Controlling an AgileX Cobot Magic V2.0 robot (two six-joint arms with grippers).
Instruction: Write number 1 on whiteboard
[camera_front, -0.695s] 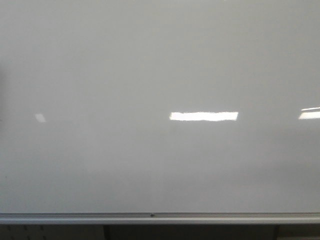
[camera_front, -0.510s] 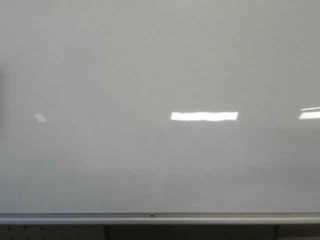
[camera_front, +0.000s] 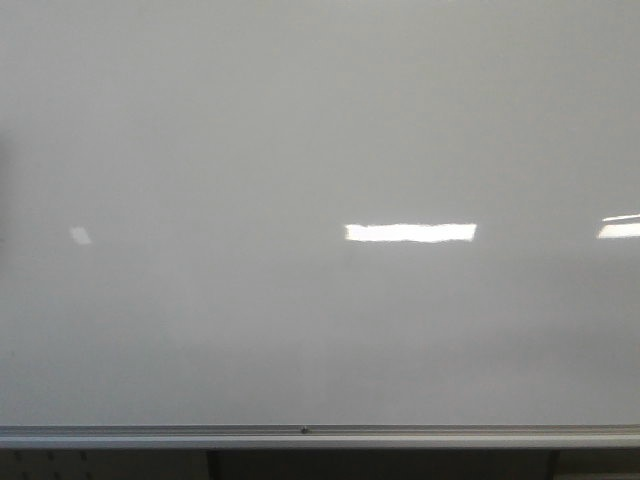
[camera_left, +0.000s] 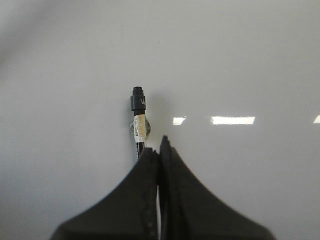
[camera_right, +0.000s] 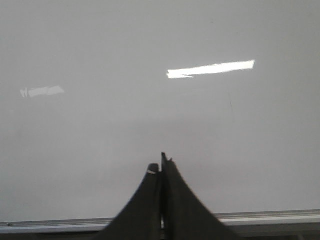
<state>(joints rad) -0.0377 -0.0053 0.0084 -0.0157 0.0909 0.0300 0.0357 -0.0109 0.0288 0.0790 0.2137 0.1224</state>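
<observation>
The left gripper (camera_left: 159, 152) clamps a black marker (camera_left: 139, 125), tip toward the whiteboard (camera_front: 250, 130). The right gripper (camera_right: 161, 167), fingers pressed together, faces the whiteboard above its aluminium frame strip (camera_right: 270, 218).

You see matte black fingers (camera_left: 145, 200) on both grippers, broad at base, tapering to narrow tips (camera_right: 167, 170).

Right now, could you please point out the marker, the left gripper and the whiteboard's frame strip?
marker (camera_left: 138, 117): left wrist view, taped part of its barrel.
left gripper (camera_left: 159, 150): left wrist view, between its fingertips.
frame strip (camera_front: 150, 436): front view, silver lower edge.
</observation>
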